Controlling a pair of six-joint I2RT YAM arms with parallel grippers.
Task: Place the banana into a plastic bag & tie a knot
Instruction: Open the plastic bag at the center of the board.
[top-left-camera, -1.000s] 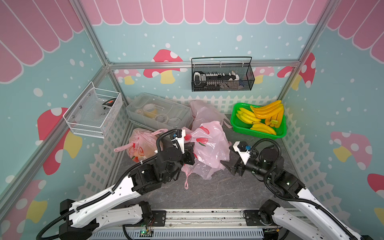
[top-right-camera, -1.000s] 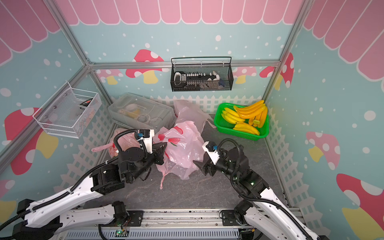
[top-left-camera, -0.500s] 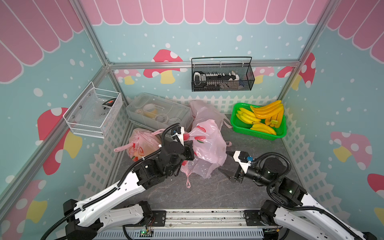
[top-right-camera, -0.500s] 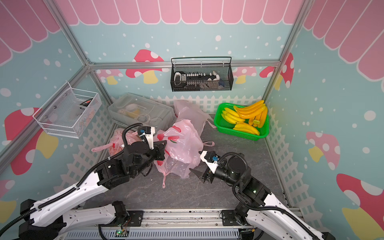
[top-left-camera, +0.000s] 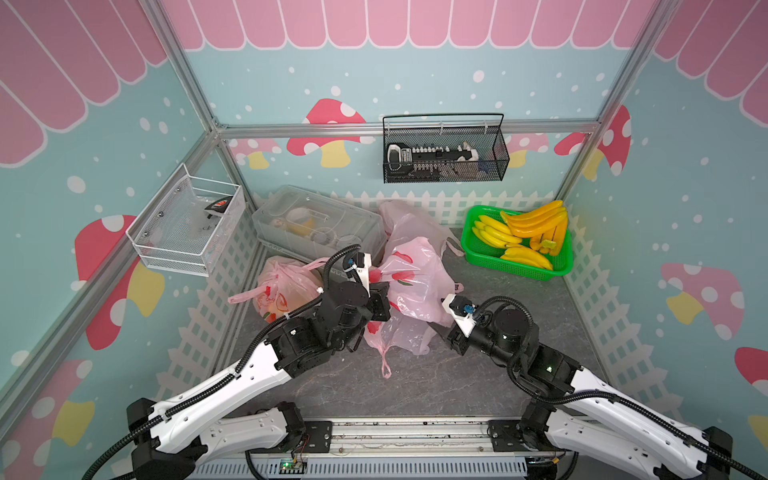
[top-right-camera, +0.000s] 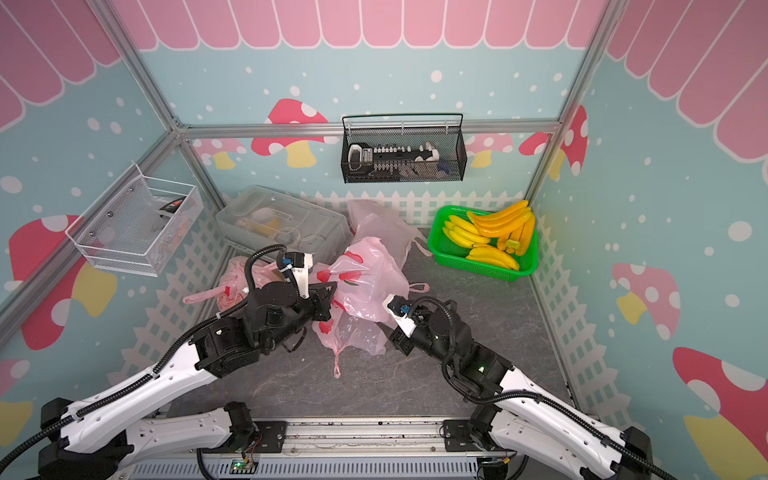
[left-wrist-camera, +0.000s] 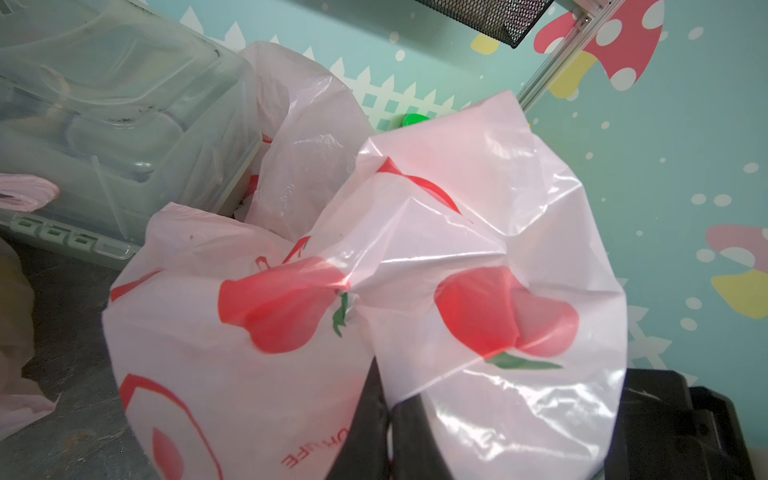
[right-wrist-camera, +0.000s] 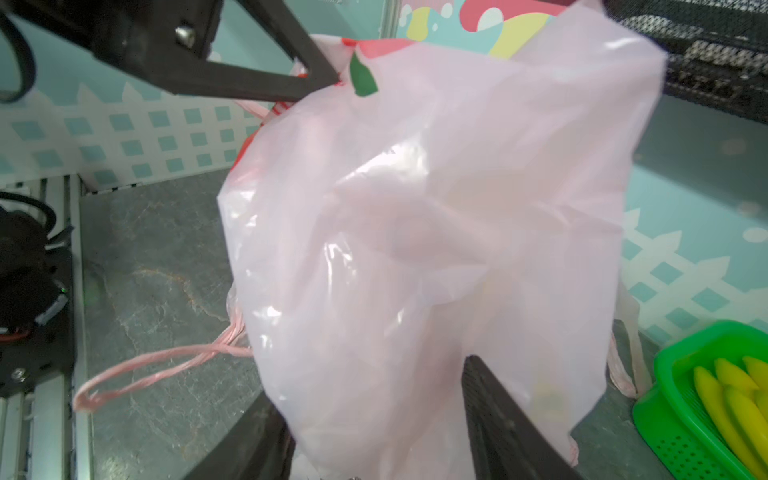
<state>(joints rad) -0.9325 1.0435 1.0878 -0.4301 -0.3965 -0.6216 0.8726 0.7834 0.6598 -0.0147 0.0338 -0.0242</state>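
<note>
The pink bag (top-left-camera: 415, 282) with red fruit pictures is held up over the middle of the tabletop (top-left-camera: 457, 386). I cannot tell if its lowest part touches down. Your left tool (left-wrist-camera: 388, 411) is closed tight on a fold of plastic high on the bag and carries it. The plastic is cloudy, so I cannot tell if a banana is inside. The bananas (top-left-camera: 519, 237) that show lie in the green basket (top-left-camera: 515, 272) at the back right, well apart from the bag.

Your right tool (right-wrist-camera: 370, 386) is at the low part of the bag. Its jaws stand apart, one on each side of the plastic. I cannot tell if they press it yet.

I think the step now is to catch the bag with the right tool, so both tools can work on the knot. Close slowly. Grab a small bunch of plastic, not the whole fat belly, or it may slip out. Hold the left pinch firm. Do not pull the two tools apart hard, because thin plastic tears. One loop handle (top-left-camera: 384, 365) reaches down to the tabletop, so mind that it does not snag.
</note>
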